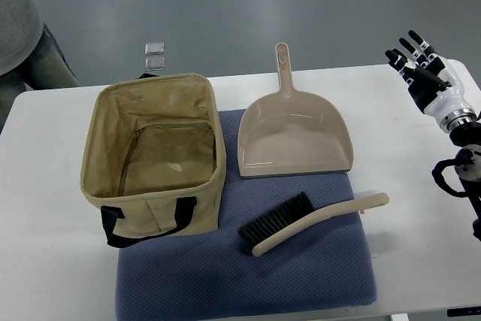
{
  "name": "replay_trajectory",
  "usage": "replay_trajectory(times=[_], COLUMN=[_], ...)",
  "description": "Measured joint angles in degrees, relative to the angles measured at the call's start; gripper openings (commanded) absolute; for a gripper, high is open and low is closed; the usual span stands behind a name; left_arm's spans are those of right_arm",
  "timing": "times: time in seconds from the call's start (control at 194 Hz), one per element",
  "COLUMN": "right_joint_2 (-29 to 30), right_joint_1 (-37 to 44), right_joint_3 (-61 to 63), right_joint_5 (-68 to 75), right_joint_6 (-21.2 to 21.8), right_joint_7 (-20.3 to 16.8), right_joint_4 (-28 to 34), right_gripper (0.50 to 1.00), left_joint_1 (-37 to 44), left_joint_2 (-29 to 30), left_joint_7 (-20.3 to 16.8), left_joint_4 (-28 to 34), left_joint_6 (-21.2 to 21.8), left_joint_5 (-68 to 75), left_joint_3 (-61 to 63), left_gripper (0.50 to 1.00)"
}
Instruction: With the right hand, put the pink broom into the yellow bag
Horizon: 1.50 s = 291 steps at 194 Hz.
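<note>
The broom (316, 222), a pale pinkish-beige hand brush with black bristles, lies flat on the blue mat (301, 276), its handle pointing right. Left of it stands the open yellow-tan bag (98, 155) with black handles, its inside bare. My right hand (415, 58) hovers at the table's far right, well above and right of the broom, its fingers spread and holding nothing. The left hand does not show.
A matching beige dustpan (294, 134) lies behind the broom, half on the mat, handle pointing away. The white table (45, 261) carries everything. A person's clothing (19, 28) shows at the upper left corner. Two small clear squares (155, 55) lie on the floor beyond the table.
</note>
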Motion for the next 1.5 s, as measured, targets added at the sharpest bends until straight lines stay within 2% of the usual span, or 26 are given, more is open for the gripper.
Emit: replay_trajectory(times=[0.499, 0.911, 1.148, 1.498], right_joint_2=[0.10, 0.10, -0.12, 0.13], right_joint_1=[0.06, 0.02, 0.07, 0.10], right_joint_3=[0.00, 0.05, 0.14, 0.79], right_joint_5=[0.06, 0.44, 0.53, 0.53], right_joint_6=[0.19, 1.66, 4.51, 4.73], right_joint_7=[-0.01, -0.01, 0.05, 0.09], right_joint_4=[0.00, 0.00, -0.06, -0.09], right_gripper=[0.928, 0.928, 0.928, 0.928], left_joint_1=[0.01, 0.00, 0.00, 0.00], left_joint_2=[0.00, 0.00, 0.00, 0.00], left_joint_7=[0.00, 0.00, 0.00, 0.00], left_joint_4=[0.09, 0.00, 0.05, 0.05], left_joint_6=[0.00, 0.00, 0.00, 0.00], left_joint_5=[0.04, -0.01, -0.01, -0.01], left_joint_3=[-0.01, 0.00, 0.00, 0.00], left_gripper=[1.000, 1.000, 1.000, 1.000])
